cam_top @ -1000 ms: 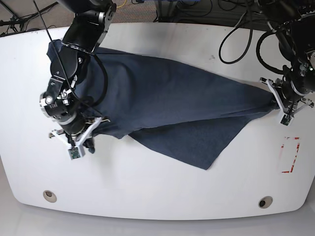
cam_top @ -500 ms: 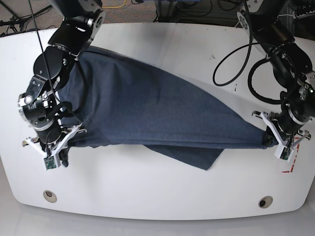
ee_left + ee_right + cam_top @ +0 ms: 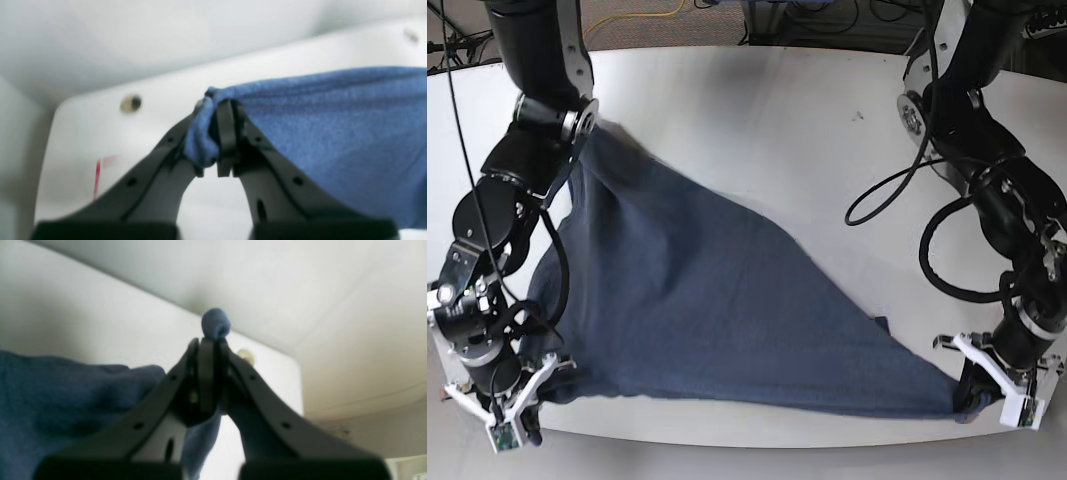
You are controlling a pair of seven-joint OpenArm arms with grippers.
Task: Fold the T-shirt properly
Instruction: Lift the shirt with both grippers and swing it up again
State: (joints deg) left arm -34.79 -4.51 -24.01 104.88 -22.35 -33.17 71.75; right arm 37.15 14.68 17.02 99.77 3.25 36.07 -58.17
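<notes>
Slate-blue T-shirt (image 3: 717,320) taut between 2 arms (jaws clamped).

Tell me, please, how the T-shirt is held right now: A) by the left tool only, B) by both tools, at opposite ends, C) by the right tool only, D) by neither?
B: the left tool and the right tool each pinch blue fabric of the T-shirt, stretched between them.

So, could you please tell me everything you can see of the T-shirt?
The T-shirt is dark slate-blue, soft heathered knit. It hangs stretched above the white table, pulled toward the near edge. The right gripper pinches one bunched corner, the left gripper another. No lettering shows.
</notes>
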